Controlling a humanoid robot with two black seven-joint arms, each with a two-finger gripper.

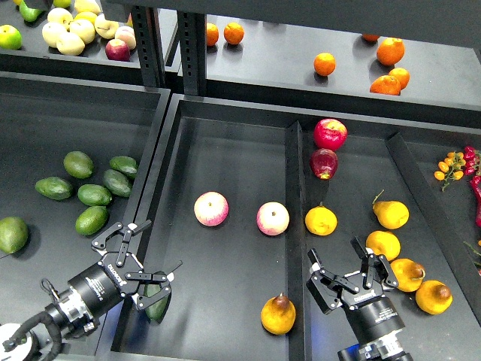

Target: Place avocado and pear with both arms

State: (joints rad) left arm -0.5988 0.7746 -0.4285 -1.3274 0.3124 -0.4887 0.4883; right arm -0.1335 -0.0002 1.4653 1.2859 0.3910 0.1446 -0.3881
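Observation:
The dark green avocado (156,302) lies in the near left corner of the middle black tray (225,150), partly hidden by my left gripper's lower finger. My left gripper (162,245) is open just above it, holding nothing. The golden pear (278,314) with a brown patch at its stem stands near the front of the same tray, by the divider. My right gripper (343,265) is open and empty, just right of the pear on the other side of the divider (294,226).
Two pink-yellow apples (211,208) (272,218) sit mid-tray. Several yellow pears (391,214) and two red apples (329,134) lie in the right compartment. Several avocados (94,195) lie in the left bin. Oranges (324,64) are on the shelf behind.

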